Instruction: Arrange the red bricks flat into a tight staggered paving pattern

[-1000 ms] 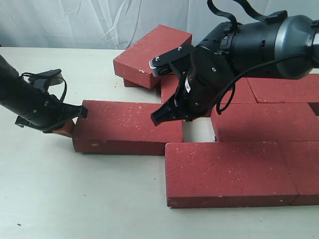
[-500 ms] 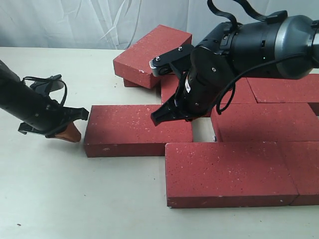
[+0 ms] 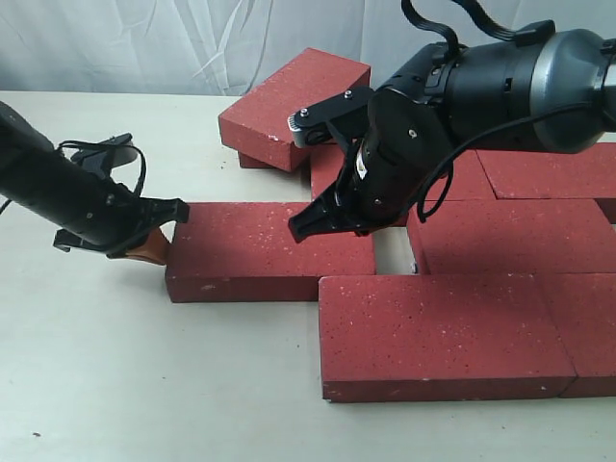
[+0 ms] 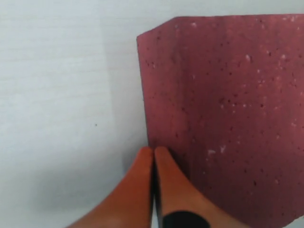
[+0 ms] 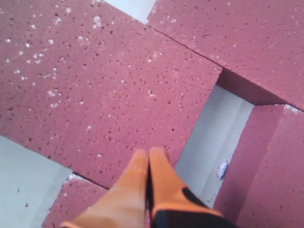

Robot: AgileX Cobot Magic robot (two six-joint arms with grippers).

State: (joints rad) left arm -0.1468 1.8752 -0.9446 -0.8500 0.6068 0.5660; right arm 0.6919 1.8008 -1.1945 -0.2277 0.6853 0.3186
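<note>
One red brick (image 3: 269, 252) lies flat on the table, apart from the laid group by a small gap (image 3: 393, 252). My left gripper (image 3: 162, 246) is shut, and its orange tips touch that brick's left end; the left wrist view shows the tips (image 4: 153, 153) against the brick (image 4: 223, 118). The right gripper (image 3: 302, 229) is shut too, resting on or just above the same brick's right half (image 5: 109, 80), its tips (image 5: 149, 154) near the gap. Laid bricks lie in front (image 3: 443, 332), to the right (image 3: 510, 236) and behind (image 3: 539, 173).
A tilted red brick (image 3: 294, 106) leans on another at the back centre. A white curtain hangs behind the pale table (image 3: 106, 385). A small white chip (image 5: 222, 169) lies on the table in the gap.
The left gripper has pushed the loose brick to the right, narrowing the gap to the laid bricks. The right arm has stayed nearly in place.
</note>
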